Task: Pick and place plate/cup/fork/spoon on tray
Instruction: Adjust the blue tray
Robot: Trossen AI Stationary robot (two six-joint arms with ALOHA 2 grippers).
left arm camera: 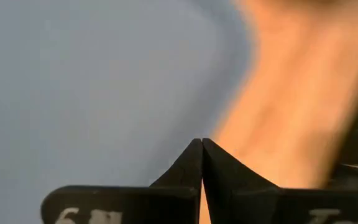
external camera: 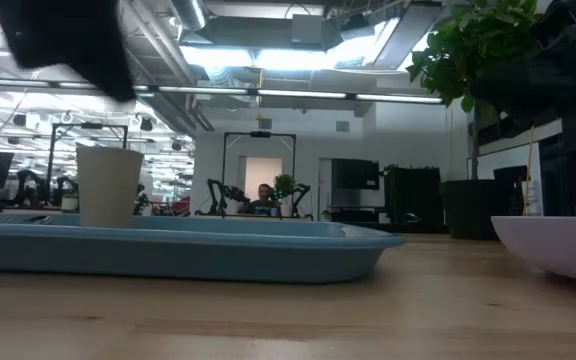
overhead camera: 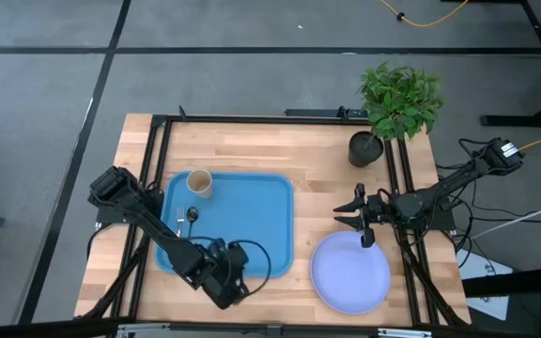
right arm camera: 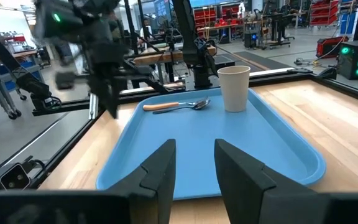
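Plate (overhead camera: 350, 274) lay on the bare wood at the near right of the table, just right of the blue tray (overhead camera: 252, 225) and not yet on it. The cup (overhead camera: 200, 183) stood upright in the tray's far left corner, with a spoon (overhead camera: 192, 217) and the fork (right arm camera: 161, 106) lying together just near of it, by the left rim.

The right gripper (overhead camera: 364, 223) hovered with its fingers parted over the plate's far edge. The left gripper (left arm camera: 201, 144), fingers pressed together on nothing, moved low over the tray's near edge.

The likeliest trouble was the plate itself: flat and thin-rimmed, it could slip or tilt out of a shallow pinch, or skid across the wood if a finger pushed its edge. Carried left, it might catch the tray's raised rim, or meet the left arm moving at the near rim. Set too far left, it could knock the cutlery or the cup.
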